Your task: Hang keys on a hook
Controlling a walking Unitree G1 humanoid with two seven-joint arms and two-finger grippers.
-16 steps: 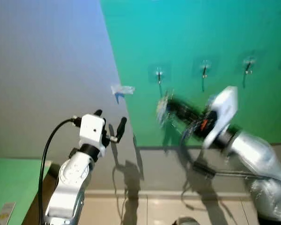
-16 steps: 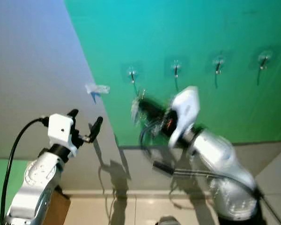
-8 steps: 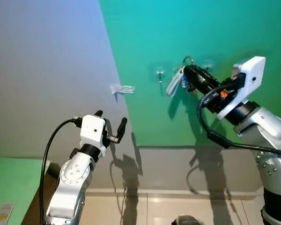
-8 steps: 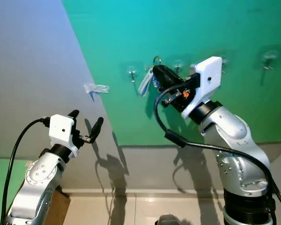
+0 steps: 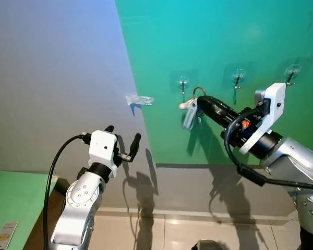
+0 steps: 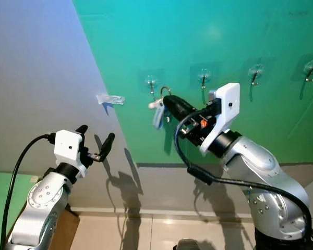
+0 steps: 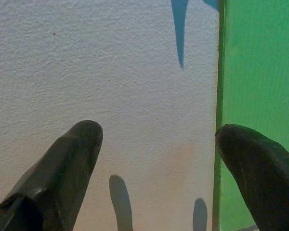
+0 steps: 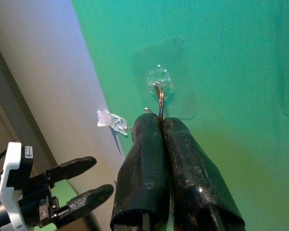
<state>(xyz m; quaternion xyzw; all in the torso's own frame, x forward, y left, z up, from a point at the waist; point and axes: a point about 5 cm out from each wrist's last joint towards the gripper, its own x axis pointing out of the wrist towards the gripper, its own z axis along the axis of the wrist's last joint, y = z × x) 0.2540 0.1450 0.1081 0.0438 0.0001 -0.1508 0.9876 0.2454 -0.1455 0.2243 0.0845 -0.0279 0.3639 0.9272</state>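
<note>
Several small hooks on clear pads line the green wall; the leftmost hook [image 5: 183,83] has three more hooks [image 5: 238,77] [image 5: 291,71] to its right. My right gripper [image 5: 201,101] is shut on the key ring [image 5: 198,91], just below and right of the leftmost hook. The keys [image 5: 189,112] dangle from the ring with a blue-white tag. In the right wrist view the ring [image 8: 160,103] sticks out between the closed fingers, right under that hook [image 8: 158,79]. My left gripper [image 5: 122,136] is open and empty, held low before the grey wall [image 7: 135,72].
A scrap of clear tape [image 5: 138,99] sticks to the grey wall by the green edge. A green surface [image 5: 10,203] and a brown box [image 6: 68,229] lie at lower left. Pale floor tiles [image 5: 188,234] run below the baseboard.
My right gripper has risen slightly with the keys, to just under the leftmost hook. The left arm has stayed still.
</note>
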